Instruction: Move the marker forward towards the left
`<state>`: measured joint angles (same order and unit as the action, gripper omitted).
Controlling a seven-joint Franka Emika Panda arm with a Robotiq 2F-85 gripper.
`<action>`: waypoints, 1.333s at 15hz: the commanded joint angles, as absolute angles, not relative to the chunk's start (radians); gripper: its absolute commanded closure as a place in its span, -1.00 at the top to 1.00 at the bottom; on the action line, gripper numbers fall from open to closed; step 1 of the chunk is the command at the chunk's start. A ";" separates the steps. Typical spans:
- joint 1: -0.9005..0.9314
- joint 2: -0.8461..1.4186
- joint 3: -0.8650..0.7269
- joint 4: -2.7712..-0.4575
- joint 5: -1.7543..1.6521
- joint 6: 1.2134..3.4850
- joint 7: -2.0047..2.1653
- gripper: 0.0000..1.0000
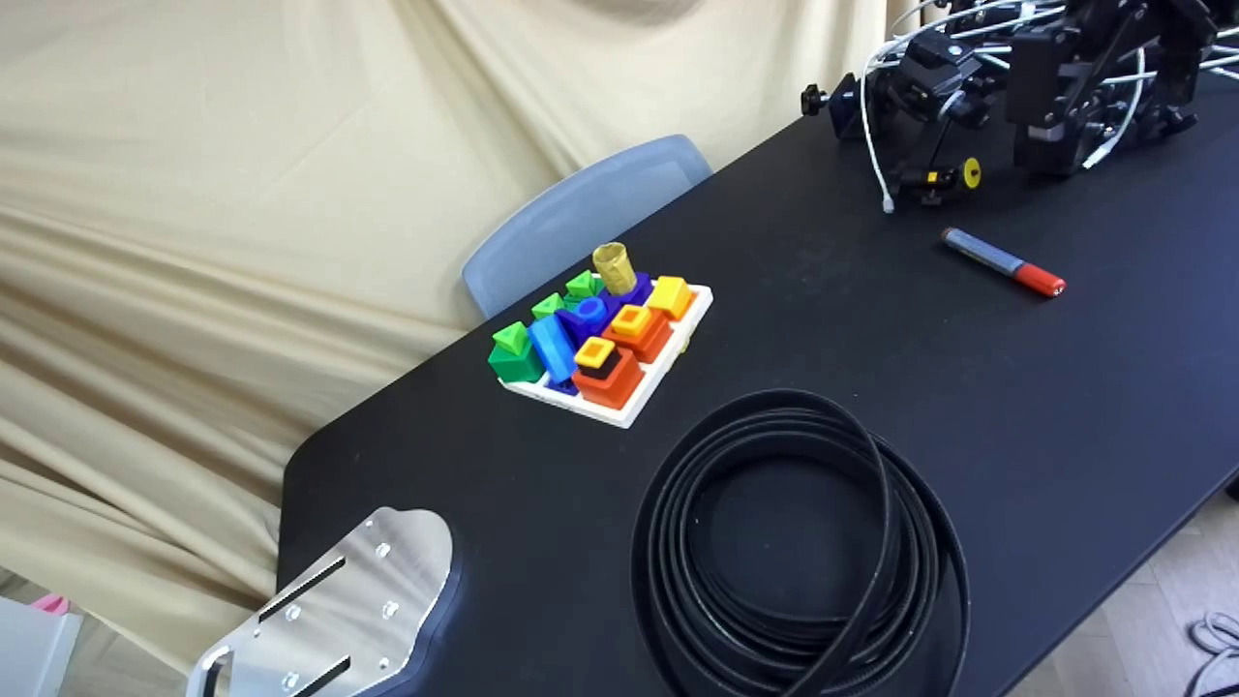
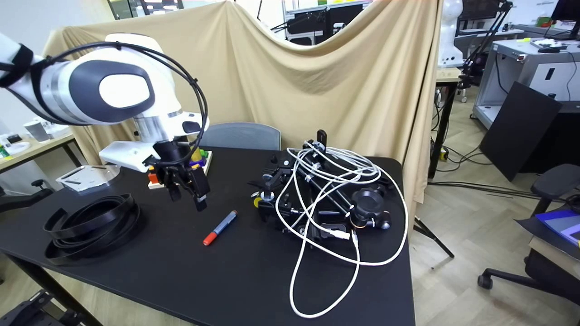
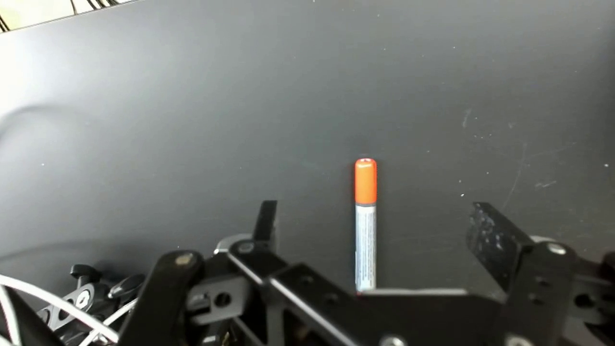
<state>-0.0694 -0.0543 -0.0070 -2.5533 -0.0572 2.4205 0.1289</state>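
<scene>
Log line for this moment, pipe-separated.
tool: open, empty, above table | marker: on table, ungrasped | black coil: apart from marker

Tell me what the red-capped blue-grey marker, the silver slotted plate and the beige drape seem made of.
Red-capped blue-grey marker: probably plastic, its cap smooth and slightly glossy. Silver slotted plate: likely metal, fairly shiny, from its bright reflections. Beige drape: seemingly matt cloth, hanging in soft folds.

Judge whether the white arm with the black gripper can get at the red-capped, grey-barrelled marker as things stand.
Probably yes: the gripper hangs open above the black tabletop, and nothing lies on the marker. The coiled black strap and looped white cables lie apart from it.
</scene>
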 commanded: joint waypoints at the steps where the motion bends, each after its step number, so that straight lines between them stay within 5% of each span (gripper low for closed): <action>1: -0.057 -0.037 -0.012 -2.554 -0.074 2.466 0.167 1.00; 18: -0.065 0.341 0.008 -2.485 0.068 2.860 0.073 1.00; 19: -0.069 0.352 0.009 -2.477 0.079 2.859 0.064 0.50; 20: -0.071 0.361 0.011 -2.470 0.086 2.856 0.053 0.48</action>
